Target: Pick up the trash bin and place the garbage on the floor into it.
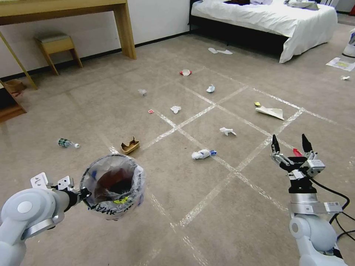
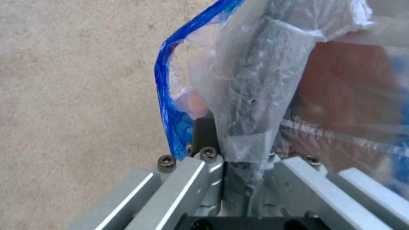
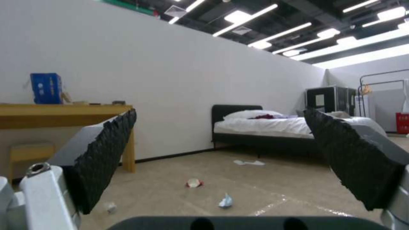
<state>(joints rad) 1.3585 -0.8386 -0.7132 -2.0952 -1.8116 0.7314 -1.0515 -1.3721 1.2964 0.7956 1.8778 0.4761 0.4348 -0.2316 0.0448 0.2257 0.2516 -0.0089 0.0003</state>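
Note:
The trash bin (image 1: 112, 184), red inside a crinkled clear bag with black lettering, hangs above the floor (image 1: 236, 218) at the lower left. My left gripper (image 1: 83, 194) is shut on its rim; the left wrist view shows the gripper (image 2: 232, 140) clamping the bag-covered wall of the bin (image 2: 341, 89). Garbage lies scattered ahead: a small bottle (image 1: 68, 143), a torn cardboard box (image 1: 130, 145), a white-blue wad (image 1: 202, 154), a tissue (image 1: 227, 130), a bluish wad (image 1: 210, 88), a red-white bowl (image 1: 186, 72) and a paper sheet (image 1: 271, 112). My right gripper (image 1: 290, 142) is open at the lower right, holding nothing.
A bed (image 1: 281, 18) stands at the back right, with slippers (image 1: 220, 51) before it. A wooden desk (image 1: 122, 29) and stool (image 1: 57, 46) line the back-left wall. A white bin (image 1: 349, 46) and a sheet (image 1: 342, 63) sit at the right edge. A black cable (image 1: 338, 214) trails by my right arm.

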